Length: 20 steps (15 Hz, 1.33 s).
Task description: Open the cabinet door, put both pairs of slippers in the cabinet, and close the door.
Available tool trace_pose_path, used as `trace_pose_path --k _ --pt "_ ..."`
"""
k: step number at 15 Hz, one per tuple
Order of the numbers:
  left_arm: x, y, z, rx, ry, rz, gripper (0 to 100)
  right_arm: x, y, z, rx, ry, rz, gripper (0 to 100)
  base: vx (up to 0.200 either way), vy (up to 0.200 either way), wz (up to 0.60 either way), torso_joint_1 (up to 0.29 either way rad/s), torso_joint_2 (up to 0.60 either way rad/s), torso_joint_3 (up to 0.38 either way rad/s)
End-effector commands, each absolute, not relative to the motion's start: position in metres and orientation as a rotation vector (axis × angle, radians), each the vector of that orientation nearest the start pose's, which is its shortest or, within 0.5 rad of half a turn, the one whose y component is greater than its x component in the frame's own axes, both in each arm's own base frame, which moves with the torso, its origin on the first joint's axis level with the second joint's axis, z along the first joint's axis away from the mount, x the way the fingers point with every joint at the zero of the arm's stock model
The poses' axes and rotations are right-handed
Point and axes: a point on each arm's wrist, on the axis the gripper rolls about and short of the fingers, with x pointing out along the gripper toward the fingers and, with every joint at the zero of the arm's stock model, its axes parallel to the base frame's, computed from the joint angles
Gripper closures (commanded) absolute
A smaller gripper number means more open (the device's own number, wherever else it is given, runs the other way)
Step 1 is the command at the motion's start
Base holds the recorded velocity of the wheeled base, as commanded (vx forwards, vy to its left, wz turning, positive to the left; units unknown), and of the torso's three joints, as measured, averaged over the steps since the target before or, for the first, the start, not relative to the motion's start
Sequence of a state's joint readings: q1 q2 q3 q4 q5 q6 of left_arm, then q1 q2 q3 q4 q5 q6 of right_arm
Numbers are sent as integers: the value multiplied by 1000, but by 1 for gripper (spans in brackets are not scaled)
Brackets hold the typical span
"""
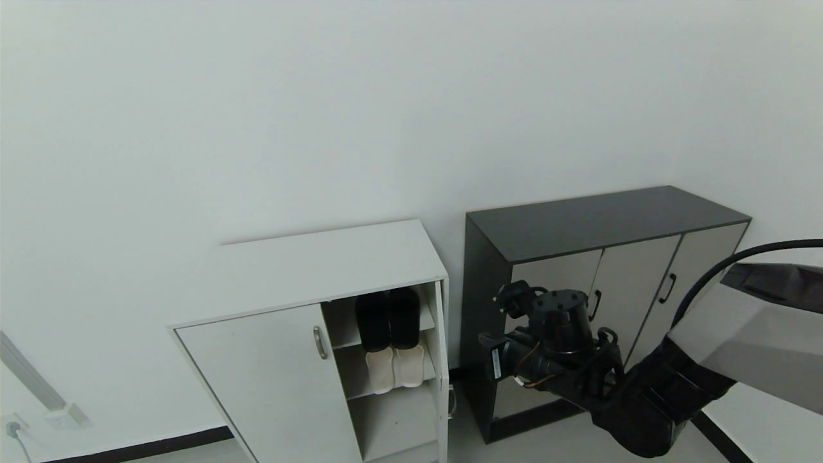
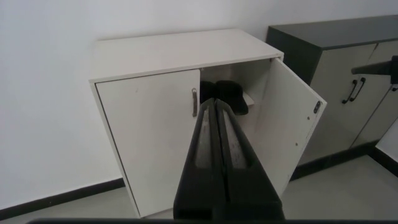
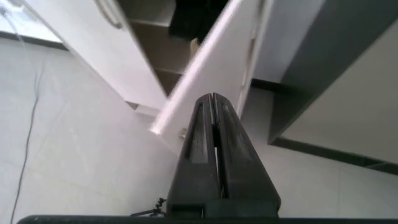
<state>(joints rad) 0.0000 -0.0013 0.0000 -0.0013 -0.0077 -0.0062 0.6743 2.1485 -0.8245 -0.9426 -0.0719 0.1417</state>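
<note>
Sitting inside open cabinet [image 1: 321, 263]: black slippers [image 1: 388, 318], white slippers [image 1: 394, 366].

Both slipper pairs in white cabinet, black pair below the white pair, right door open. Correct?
No. Head view shows the black pair on the shelf above the white pair, not below. Both are inside the white cabinet, right door open.

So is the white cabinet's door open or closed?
Open. Its right door is swung out, and black slippers and white slippers show inside.
</note>
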Motion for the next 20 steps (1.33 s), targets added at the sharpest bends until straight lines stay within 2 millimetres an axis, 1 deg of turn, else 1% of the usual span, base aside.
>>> trace_pose_path --k 1,2,4,8,9,11,13,15,17,20 --pt "-23 0 76 -6 -2 -8 100 289 230 65 -9 403 571 100 0 0 0 0 0 0" --pt "-23 0 76 -8 -2 -8 100 286 232 65 -13 405 579 100 0 0 0 0 0 0" --pt "-23 0 76 -8 -2 -8 100 282 234 63 -30 409 592 100 0 0 600 0 2 2" --pt "-23 0 76 -8 -2 -8 100 281 233 59 -30 427 620 100 0 0 600 5 4 1" --pt "-23 0 76 -6 -2 -8 100 282 232 55 -36 436 613 100 0 0 0 0 0 0" --pt "-23 0 76 -8 -2 -8 100 283 230 54 -49 430 609 100 0 0 0 0 0 0" --pt "-23 0 76 -6 -2 -9 100 283 223 51 -91 431 599 100 0 0 0 0 0 0" --pt "-23 0 76 -6 -2 -8 100 288 217 51 -99 429 574 100 0 0 0 0 0 0" --pt "-23 0 76 -6 -2 -8 100 299 202 50 -124 453 482 100 0 0 0 0 0 0" --pt "-23 0 76 -6 -2 -8 100 308 186 46 -134 499 429 100 0 0 0 0 0 0"
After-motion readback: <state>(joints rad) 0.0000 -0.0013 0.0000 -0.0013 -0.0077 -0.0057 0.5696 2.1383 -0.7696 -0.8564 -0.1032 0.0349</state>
